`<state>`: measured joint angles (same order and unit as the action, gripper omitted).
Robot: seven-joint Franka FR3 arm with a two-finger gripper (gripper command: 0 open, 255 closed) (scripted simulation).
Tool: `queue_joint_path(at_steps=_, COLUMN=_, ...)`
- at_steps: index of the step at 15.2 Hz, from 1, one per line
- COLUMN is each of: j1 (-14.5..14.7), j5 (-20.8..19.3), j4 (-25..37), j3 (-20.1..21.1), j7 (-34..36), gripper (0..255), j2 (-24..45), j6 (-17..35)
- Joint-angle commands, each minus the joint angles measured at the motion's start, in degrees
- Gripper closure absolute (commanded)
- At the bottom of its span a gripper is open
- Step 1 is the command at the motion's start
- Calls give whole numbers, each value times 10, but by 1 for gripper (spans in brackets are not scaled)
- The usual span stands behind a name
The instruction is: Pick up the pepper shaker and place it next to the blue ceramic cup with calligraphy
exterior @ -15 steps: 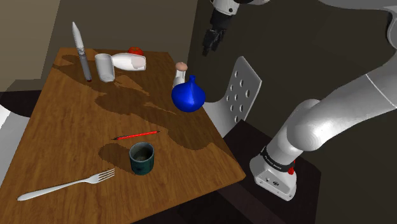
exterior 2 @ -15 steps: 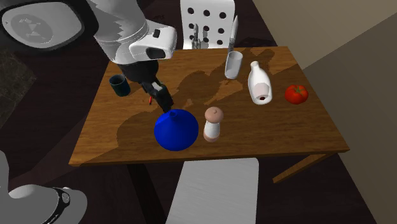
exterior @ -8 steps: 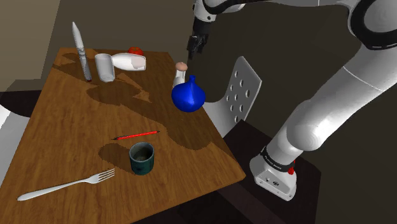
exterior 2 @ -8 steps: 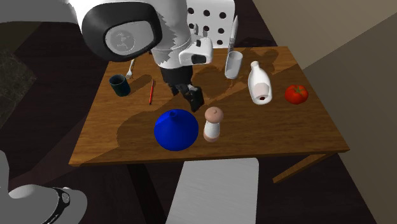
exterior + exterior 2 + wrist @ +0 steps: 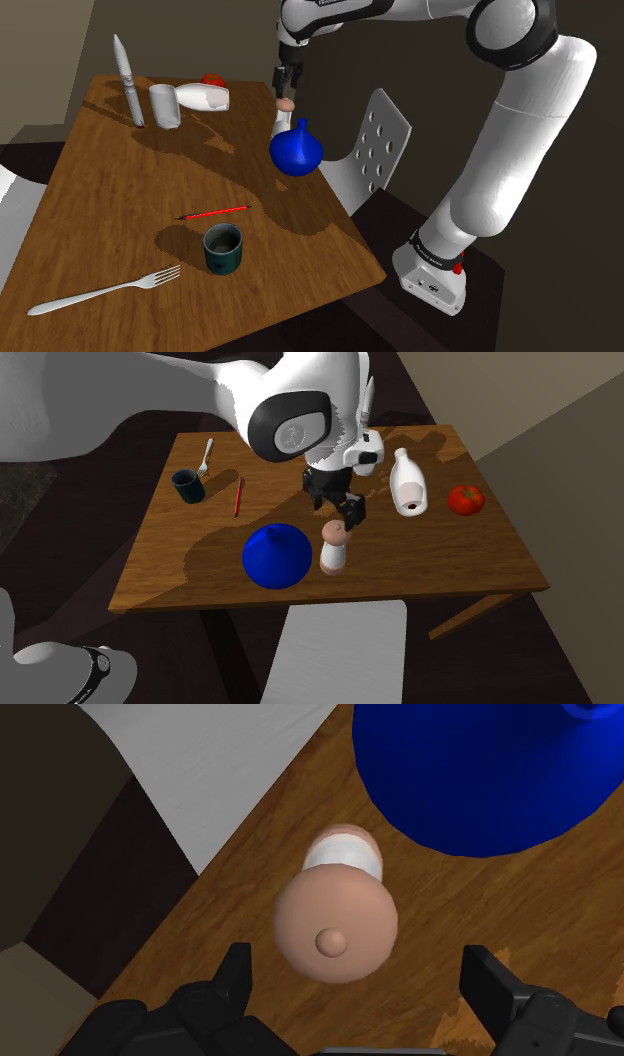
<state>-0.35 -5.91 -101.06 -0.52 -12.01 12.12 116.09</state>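
End effector (image 5: 358,962) open, empty, above upright pepper shaker (image 5: 337,919), blue vase (image 5: 296,150) beside it, dark cup (image 5: 223,248) apart

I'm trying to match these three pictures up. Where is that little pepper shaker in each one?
Shoulder view: pepper shaker at the table's right edge, just above the blue vase, under the gripper.
Second exterior view: pepper shaker towards the near edge, right of the blue vase.
Wrist view: pepper shaker seen from above, below the open gripper, beside the blue vase.
Shared landmark: the blue vase.
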Motion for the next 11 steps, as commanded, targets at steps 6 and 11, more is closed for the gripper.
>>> queue_joint_path(at_steps=6, j1=0, j5=-9, j4=31, j3=-2, j7=1, gripper=0, j2=58, j6=23)
queue_joint_path(at_steps=11, j1=-1, j5=-10, j4=18, j3=-3, j7=1, gripper=0, j2=68, j6=46)
